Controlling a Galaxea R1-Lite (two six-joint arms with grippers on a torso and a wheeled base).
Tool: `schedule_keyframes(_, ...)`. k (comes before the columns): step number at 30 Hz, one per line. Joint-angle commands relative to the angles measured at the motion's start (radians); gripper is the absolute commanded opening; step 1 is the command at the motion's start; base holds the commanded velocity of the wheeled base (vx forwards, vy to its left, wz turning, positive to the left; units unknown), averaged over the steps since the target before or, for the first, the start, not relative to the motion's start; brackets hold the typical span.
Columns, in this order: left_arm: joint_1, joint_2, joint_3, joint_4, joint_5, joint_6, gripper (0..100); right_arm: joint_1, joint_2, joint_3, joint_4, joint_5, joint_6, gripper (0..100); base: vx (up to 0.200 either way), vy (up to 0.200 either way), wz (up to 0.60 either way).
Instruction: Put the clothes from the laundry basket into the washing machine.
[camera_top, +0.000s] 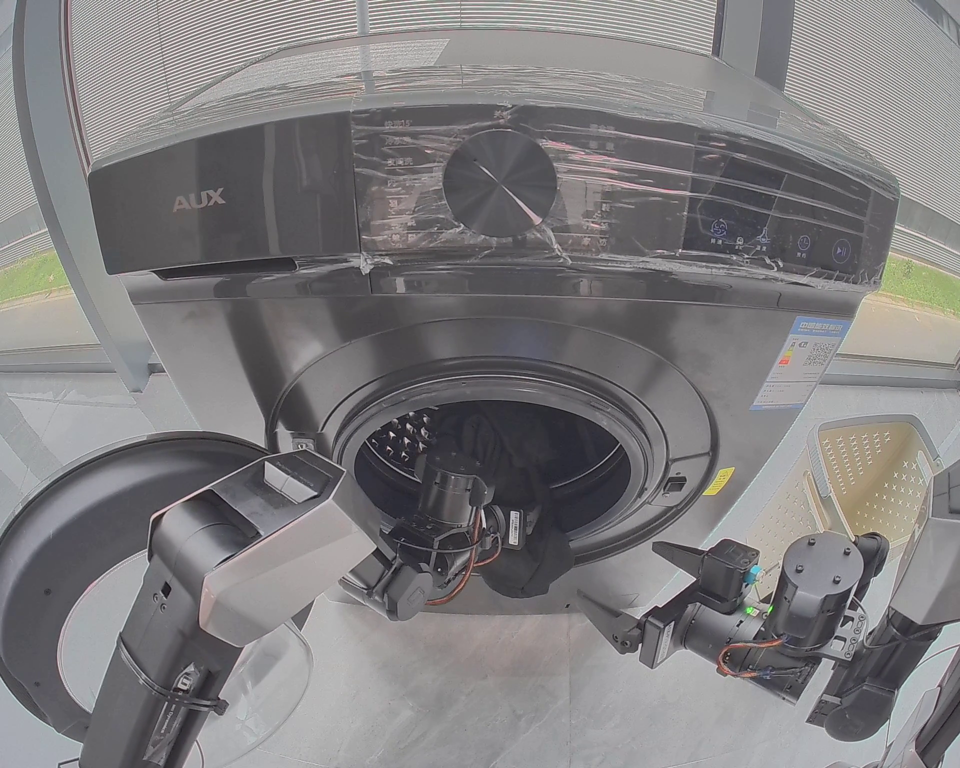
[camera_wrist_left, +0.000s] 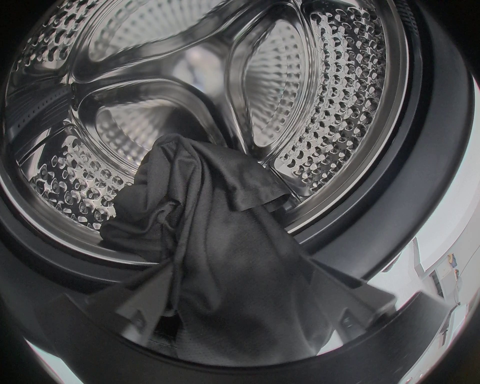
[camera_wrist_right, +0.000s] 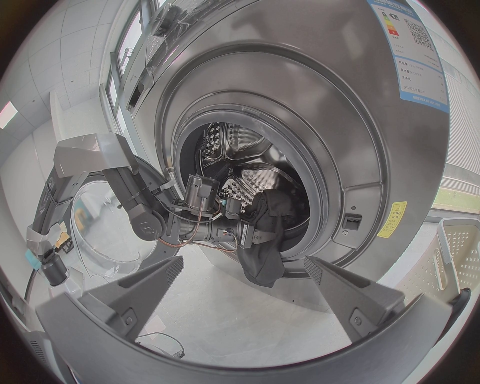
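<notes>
The washing machine (camera_top: 250, 340) stands with its round door (camera_top: 60, 560) swung wide to the left. A black garment (camera_top: 530, 570) lies across the lower rim of the drum opening, part inside the steel drum (camera_wrist_left: 280, 75) and part hanging down outside (camera_wrist_right: 262, 250). My left gripper (camera_top: 522, 535) sits at that rim, fingers spread apart, with the garment (camera_wrist_left: 235, 240) draped over and between them. My right gripper (camera_top: 620, 572) hovers low to the right of the opening, open with nothing in it, pointing toward the machine (camera_wrist_right: 242, 260).
A cream perforated laundry basket (camera_top: 880, 480) stands to the right of the machine, beside my right arm (camera_wrist_right: 460, 255). The open door takes up the floor space at the left. Pale tiled floor lies in front of the machine.
</notes>
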Motion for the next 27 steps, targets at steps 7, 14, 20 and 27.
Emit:
schedule_keyframes(7,0.008,0.022,-0.082,0.002,0.011,-0.008,0,0.004,-0.013,-0.002,-0.001,0.000,0.001,100,0.000,0.000,0.00)
schedule_keyframes(14,0.047,0.023,-0.214,-0.036,0.067,-0.011,0,0.005,-0.016,-0.002,0.000,0.000,0.001,100,0.000,0.000,0.00)
schedule_keyframes(20,0.056,0.043,-0.267,-0.051,0.086,-0.011,0,0.005,-0.016,-0.002,-0.001,0.000,0.001,100,0.000,0.000,0.00)
schedule_keyframes(27,0.050,0.042,-0.246,-0.056,0.086,-0.016,100,0.004,-0.014,-0.002,-0.001,0.001,0.001,100,0.000,0.000,0.00)
